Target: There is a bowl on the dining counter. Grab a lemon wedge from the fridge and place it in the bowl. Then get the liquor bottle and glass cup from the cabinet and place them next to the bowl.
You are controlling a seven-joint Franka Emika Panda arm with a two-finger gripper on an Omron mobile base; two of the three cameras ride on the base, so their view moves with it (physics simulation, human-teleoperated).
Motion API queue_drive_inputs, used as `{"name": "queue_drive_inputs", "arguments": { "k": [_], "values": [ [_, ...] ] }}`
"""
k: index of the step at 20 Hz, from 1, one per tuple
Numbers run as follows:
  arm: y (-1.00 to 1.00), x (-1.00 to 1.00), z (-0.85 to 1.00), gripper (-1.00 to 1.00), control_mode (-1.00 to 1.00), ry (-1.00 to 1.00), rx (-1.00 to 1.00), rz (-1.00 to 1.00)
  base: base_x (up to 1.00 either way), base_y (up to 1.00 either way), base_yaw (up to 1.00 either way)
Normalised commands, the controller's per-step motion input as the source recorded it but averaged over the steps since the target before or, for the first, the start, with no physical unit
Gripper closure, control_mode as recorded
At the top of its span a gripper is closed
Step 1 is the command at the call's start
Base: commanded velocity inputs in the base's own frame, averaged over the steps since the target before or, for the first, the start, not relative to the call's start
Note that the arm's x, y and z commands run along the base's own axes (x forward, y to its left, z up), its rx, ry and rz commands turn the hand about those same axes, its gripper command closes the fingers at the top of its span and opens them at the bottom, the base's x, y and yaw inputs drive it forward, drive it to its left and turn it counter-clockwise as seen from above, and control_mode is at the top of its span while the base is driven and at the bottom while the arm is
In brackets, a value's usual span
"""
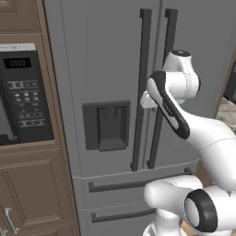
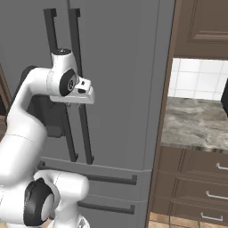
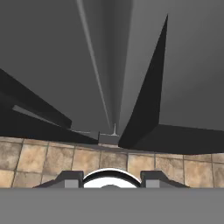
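Closed fridge [image 1: 110, 69] with two dark door handles [image 1: 143, 87] at centre, gripper [image 3: 112, 178] raised near the right handle, jaws partly open, holding nothing, microwave [image 1: 20, 92] far left.

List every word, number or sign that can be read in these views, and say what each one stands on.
"00:00": green digits on the dark display at the top of the microwave control panel, left of the fridge.
Microwave buttons below the display: their labels are too small and blurred to read.
Fridge doors, dispenser recess and drawers: no lettering to be seen.
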Motion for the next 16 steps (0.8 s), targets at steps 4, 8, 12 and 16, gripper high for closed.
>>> {"name": "queue_drive_inputs", "arguments": {
  "k": [4, 8, 12, 16],
  "values": [
    [0.0, -0.07, -0.02, -1.0, -1.0, 0.0, 0.0, 0.0, 0.0, 0.0, 0.0],
    [-0.01, -0.31, -0.18, -1.0, -1.0, -0.17, 0.0, 0.0, 0.0, 0.0, 0.0],
    [0.01, -0.35, -0.29, -1.0, -1.0, -0.28, -0.04, 0.0, 0.0, 0.0, 0.0],
    [0.01, -0.21, -0.27, -1.0, -1.0, -0.21, 0.0, 0.0, 0.0, 0.0, 0.0]
  ]
}}
